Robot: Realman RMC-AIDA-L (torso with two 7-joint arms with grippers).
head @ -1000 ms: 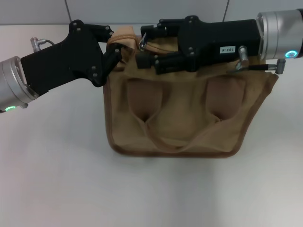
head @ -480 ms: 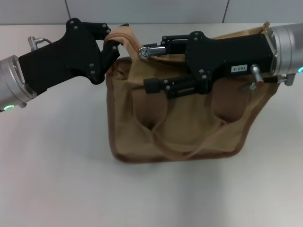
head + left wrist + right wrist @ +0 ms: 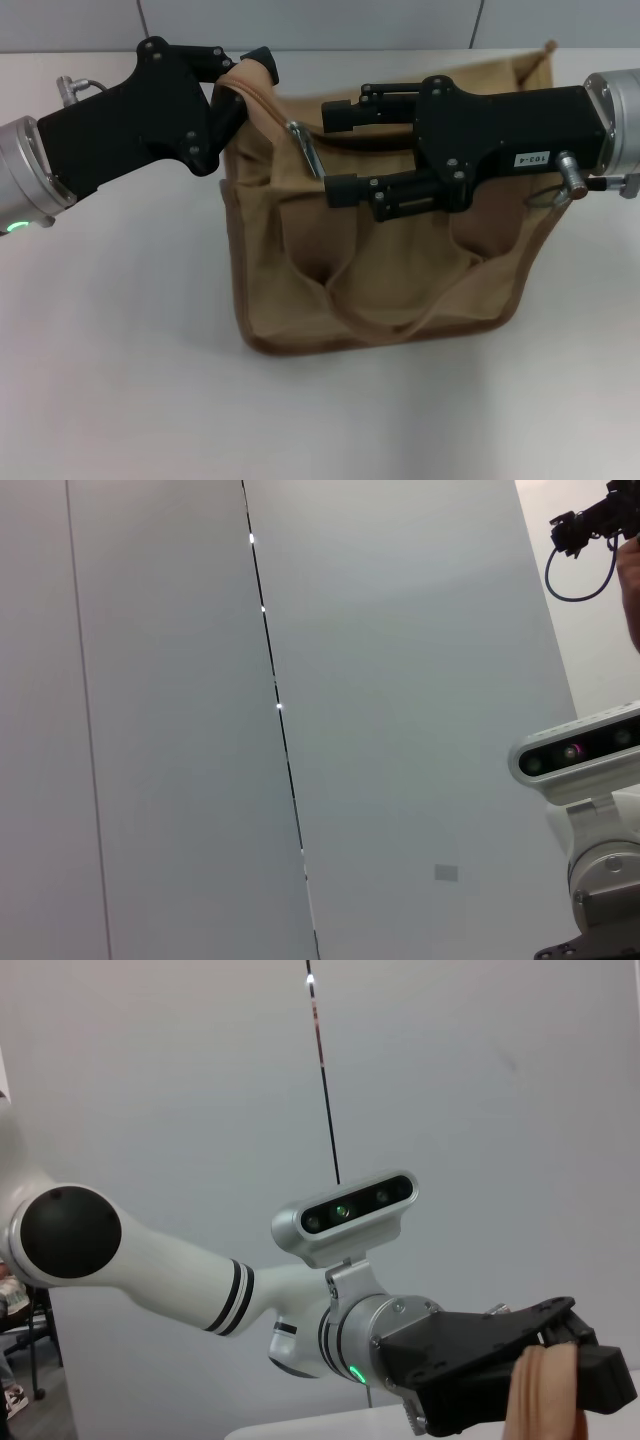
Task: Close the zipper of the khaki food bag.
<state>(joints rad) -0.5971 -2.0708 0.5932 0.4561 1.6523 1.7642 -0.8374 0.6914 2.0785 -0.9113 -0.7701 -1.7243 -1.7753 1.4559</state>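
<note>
- A plain white counter (image 3: 120, 380) is seen to carry everything, with a pale panelled wall behind it.
- The boxy khaki-tan canvas food bag (image 3: 380, 270) is stood near the middle of the counter, its brown-piped base towards the camera and a darker tan strap handle (image 3: 400, 318) hung in a loop down its front face.
- The black left claw (image 3: 240, 85) is held at the bag's upper left corner, clenched on the folded tan end of the bag's top edge; in the right wrist view the same tan fabric (image 3: 545, 1395) is seen pinched at its tip.
- The black right claw (image 3: 335, 150) is laid across the upper part of the bag from the right, its two fingers spread apart and released, with nothing held between them.
- The tan-taped zipper (image 3: 262, 105) is traced along the top left edge of the bag.
- The small silver metal pull tab (image 3: 305, 150) is left hanging free just beside the right claw's fingertips, untouched by them.
</note>
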